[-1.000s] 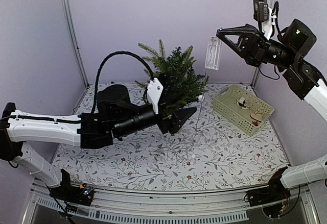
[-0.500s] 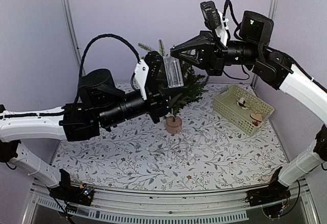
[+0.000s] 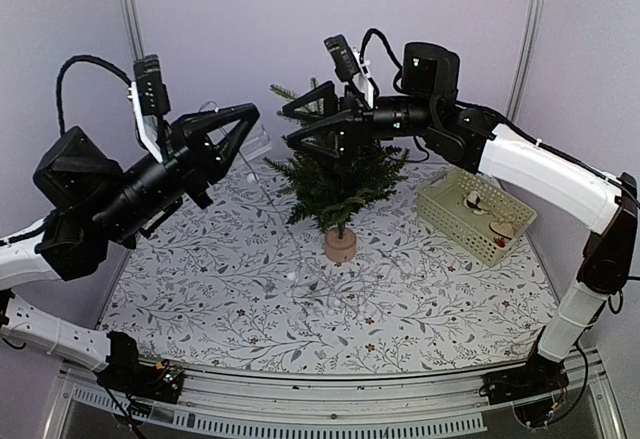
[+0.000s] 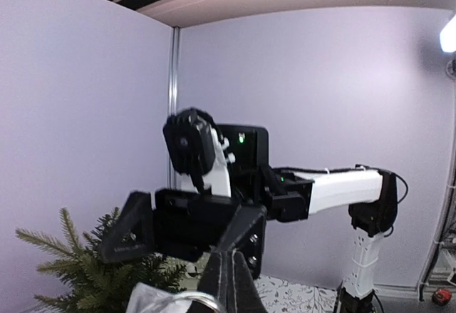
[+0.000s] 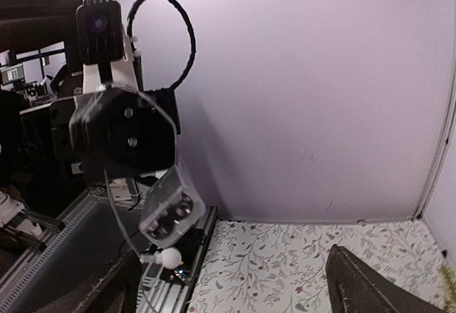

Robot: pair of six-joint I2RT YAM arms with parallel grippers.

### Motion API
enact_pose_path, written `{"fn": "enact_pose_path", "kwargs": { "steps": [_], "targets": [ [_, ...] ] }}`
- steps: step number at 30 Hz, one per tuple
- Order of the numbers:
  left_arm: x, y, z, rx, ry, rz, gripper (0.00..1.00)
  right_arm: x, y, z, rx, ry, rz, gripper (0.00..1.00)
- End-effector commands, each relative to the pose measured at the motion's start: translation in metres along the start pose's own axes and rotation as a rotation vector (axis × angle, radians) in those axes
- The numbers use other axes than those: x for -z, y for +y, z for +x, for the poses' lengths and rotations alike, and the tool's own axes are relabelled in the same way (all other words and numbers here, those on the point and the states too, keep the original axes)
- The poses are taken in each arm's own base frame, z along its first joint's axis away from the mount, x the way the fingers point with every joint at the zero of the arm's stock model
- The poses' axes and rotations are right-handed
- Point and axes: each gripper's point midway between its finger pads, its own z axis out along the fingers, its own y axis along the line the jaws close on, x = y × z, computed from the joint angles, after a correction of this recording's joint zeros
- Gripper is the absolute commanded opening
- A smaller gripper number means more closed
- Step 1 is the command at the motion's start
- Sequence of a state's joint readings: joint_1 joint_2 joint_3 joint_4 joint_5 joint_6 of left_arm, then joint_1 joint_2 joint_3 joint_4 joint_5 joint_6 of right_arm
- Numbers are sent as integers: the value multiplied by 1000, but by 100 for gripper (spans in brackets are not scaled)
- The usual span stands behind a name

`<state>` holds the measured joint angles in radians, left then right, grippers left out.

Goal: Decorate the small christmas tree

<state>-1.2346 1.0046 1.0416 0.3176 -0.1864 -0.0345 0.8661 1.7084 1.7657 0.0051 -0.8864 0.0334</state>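
The small christmas tree (image 3: 340, 174) stands upright on its round tan base (image 3: 340, 246) at mid-table. My left gripper (image 3: 245, 124) is raised to the tree's left and is shut on the wire of a clear plastic battery box (image 3: 258, 144). A thin light-string wire (image 3: 270, 214) hangs from the box down to the table. In the right wrist view the box (image 5: 171, 209) dangles under the left gripper, with a white bulb (image 5: 169, 257) below it. My right gripper (image 3: 290, 127) hovers by the tree top, open and empty, facing the left one. The left wrist view shows closed jaws (image 4: 231, 277).
A pale green basket (image 3: 475, 214) with a few small ornaments sits at the right back of the floral tablecloth (image 3: 250, 309). Loose wire and small bulbs (image 3: 291, 277) lie on the cloth in front of the tree. Purple walls enclose the back and sides.
The right gripper let go of the clear box and opened. The left gripper closed on the box's wire and swung left and up, away from the tree. The right arm reached further left over the tree.
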Motion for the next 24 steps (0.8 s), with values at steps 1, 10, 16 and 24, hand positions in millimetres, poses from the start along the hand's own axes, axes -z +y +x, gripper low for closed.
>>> {"fn": "enact_pose_path", "kwargs": {
  "steps": [1, 10, 16, 24],
  "targets": [
    [16, 54, -26, 34, -71, -205, 0, -4, 3, 26, -58, 9, -28, 99],
    [58, 220, -15, 132, -48, -604, 0, 19, 14, 102, -156, 120, 46, 99],
    [103, 331, 47, 305, 54, -782, 0, 38, 19, 139, -205, 179, 127, 98],
    [103, 395, 124, 405, 218, -768, 0, 56, -4, 198, -260, 301, 324, 74]
  ]
}}
